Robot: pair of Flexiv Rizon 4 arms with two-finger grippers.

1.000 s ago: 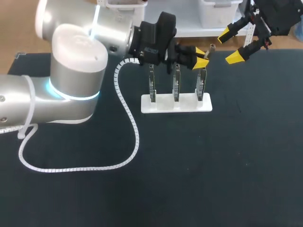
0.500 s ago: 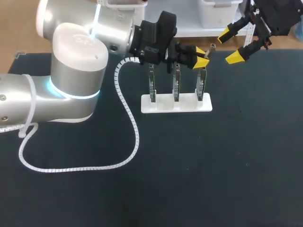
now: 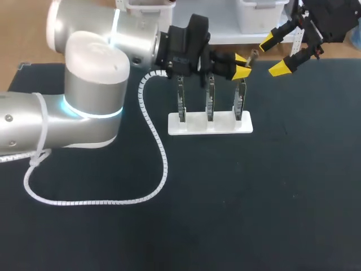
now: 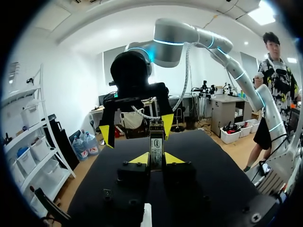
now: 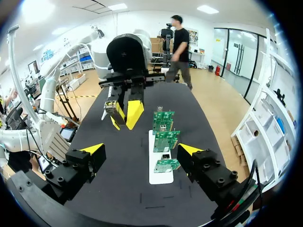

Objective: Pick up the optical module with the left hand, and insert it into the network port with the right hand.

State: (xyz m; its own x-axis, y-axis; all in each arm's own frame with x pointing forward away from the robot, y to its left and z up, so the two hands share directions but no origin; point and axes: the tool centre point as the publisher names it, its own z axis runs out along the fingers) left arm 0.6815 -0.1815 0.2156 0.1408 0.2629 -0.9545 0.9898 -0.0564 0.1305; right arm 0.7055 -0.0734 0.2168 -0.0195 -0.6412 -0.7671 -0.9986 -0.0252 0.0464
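While my left gripper (image 4: 156, 160) clamps the module (image 4: 156, 142) near the tabletop's far edge, above the rack (image 3: 210, 123), I'd bring the wide-open right gripper (image 3: 274, 54) squarely onto its free end before the left lets go.

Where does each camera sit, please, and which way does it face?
Head view: above and behind, looking down on the table; left gripper and right gripper show.
Left wrist view: along left gripper holding optical module, facing right gripper.
Right wrist view: along right gripper, facing left gripper and white stand.
Shared: all show the optical module.
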